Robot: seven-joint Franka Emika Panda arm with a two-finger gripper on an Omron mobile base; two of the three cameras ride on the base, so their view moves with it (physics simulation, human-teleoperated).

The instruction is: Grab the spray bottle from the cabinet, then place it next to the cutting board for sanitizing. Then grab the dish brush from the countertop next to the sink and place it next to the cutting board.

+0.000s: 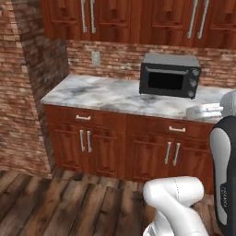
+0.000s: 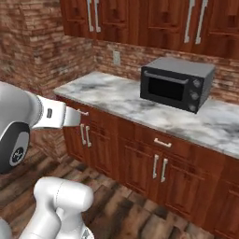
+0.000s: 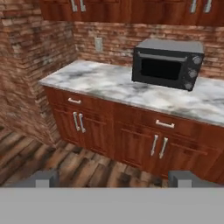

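gripper (image 3: 113,178) jaws wide apart, holding nothing (facing the lower units); cabinet (image 3: 131,9) doors sit closed above and ahead, over the toaster oven (image 3: 168,63), so reach goes up.

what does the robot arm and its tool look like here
The arm is glossy white with rounded, tube-like links and dark grey to black joint sections, one bearing a small white mark. A white wrist link tapers to a grey end. The tool shows two small, blocky dark grey finger tips. No cables are visible.

Brick walls (image 1: 27,92), dark plank floor (image 1: 55,207), marble counter (image 1: 101,94), black toaster oven (image 1: 169,75), reddish-brown base units (image 1: 106,147)
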